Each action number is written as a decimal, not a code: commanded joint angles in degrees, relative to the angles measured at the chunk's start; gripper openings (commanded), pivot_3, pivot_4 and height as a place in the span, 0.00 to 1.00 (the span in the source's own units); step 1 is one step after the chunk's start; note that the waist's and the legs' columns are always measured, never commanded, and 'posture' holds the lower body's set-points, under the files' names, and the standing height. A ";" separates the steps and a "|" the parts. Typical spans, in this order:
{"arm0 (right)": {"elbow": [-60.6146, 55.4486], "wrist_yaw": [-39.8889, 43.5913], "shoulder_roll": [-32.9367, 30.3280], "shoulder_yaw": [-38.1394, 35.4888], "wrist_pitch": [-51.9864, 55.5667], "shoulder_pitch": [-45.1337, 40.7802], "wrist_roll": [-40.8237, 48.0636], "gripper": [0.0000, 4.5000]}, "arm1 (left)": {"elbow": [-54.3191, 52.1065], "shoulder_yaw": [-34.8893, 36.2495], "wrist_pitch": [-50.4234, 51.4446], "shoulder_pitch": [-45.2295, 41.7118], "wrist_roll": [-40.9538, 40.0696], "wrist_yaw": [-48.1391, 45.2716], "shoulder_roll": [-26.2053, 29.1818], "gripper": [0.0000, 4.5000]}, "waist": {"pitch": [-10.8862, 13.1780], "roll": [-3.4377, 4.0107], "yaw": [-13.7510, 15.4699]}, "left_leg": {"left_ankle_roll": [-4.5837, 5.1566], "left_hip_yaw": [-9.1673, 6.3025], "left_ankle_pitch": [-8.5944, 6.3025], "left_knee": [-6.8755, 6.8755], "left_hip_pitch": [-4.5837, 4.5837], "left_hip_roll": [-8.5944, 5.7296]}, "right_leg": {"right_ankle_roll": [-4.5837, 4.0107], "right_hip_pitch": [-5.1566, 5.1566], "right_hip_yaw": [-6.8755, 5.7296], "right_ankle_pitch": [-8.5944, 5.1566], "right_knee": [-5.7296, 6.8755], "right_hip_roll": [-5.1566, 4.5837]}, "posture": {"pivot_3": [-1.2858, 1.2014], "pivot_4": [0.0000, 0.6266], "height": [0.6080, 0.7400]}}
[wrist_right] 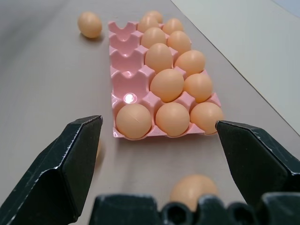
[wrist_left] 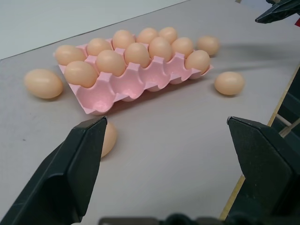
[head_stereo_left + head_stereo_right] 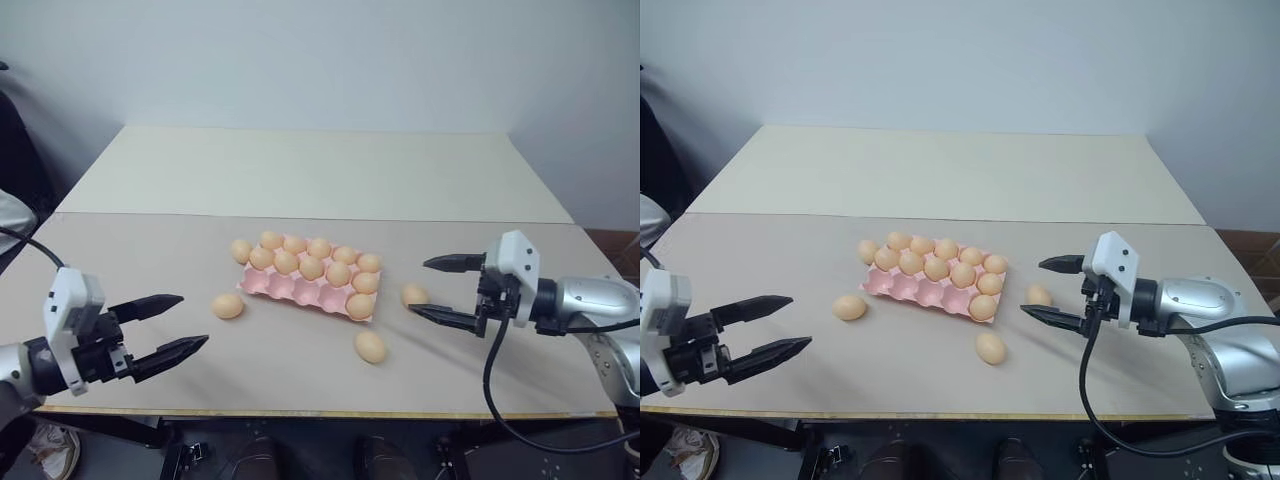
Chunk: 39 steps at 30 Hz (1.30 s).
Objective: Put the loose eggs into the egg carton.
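The egg carton [image 3: 300,289] is a flat pink tray without lid, and it lies a little turned near the middle of the bench [image 3: 150,240]. Its two far rows are full of pale orange-tan eggs, and the near row has one egg at its right end; the other four cups of this row are bare.

Four loose eggs lie on the bench around the carton. One egg [image 3: 241,250] is touching or just beside the far left corner. A second egg [image 3: 227,306] lies near the left end of the near row. A third egg [image 3: 370,347] lies in front of the right end, a little apart. The fourth egg [image 3: 414,295] lies just beside the right end.

The left hand [image 3: 172,324] has its two black fingers wide apart and holds nothing. It hangs above the near left part of the bench and points toward the carton.

The right hand [image 3: 432,288] is also spread wide and holds nothing. It points left, with the fourth egg close by its fingertips; I cannot tell whether the lower finger touches it.
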 commanded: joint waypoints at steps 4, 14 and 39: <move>-1.78 0.19 -0.71 -2.42 -1.37 0.44 0.43 1.00 | 0.19 1.40 1.41 -1.98 -2.56 0.49 0.94 0.99 | 0.00 0.00 -0.01 | 0.00 0.00 0.00 0.00 0.00 0.00 | 0.00 0.01 0.00 0.00 -0.01 0.00 | 0.52 0.24 1.00; -0.26 -1.45 -2.40 -1.14 -0.28 -0.44 -3.05 1.00 | 2.04 0.27 -0.42 -3.56 -0.66 -2.79 2.62 0.99 | 0.00 0.00 0.00 | 0.00 0.01 0.00 0.01 -0.01 0.00 | 0.00 0.00 0.00 0.00 -0.01 0.00 | 0.52 0.24 1.00; 19.49 -11.80 6.78 19.14 7.54 -15.93 -24.14 0.56 | 1.07 -2.59 -0.23 -5.27 -0.36 -1.11 1.78 1.00 | -0.02 -0.01 -0.78 | 0.23 0.05 0.33 -0.02 -0.57 0.00 | -0.17 -0.68 0.04 0.51 0.10 0.08 | 0.52 0.24 1.00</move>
